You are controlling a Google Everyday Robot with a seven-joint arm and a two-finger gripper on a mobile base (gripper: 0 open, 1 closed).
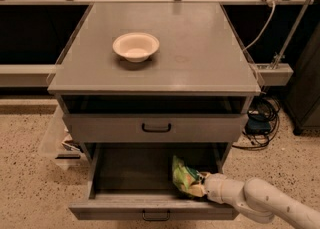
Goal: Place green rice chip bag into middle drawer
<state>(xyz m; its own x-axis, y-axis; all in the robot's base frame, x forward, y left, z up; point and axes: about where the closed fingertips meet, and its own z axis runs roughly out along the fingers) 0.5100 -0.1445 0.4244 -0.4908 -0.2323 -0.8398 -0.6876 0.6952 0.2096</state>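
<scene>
The green rice chip bag (pixel 183 175) is inside the open middle drawer (pixel 115 204), the lowest drawer of the grey cabinet, at its right side. It stands tilted against the drawer's front right part. My gripper (pixel 202 185) reaches in from the lower right on a white arm (pixel 260 202) and is at the bag's right edge, over the drawer's front rim. The bag hides the fingertips.
A cream round bowl (pixel 136 46) sits on the cabinet top (pixel 200 48). The drawer one level higher (pixel 156 127) is closed. Cables (pixel 260 118) lie on the floor at the right. Papers (pixel 67 143) lie at the cabinet's left.
</scene>
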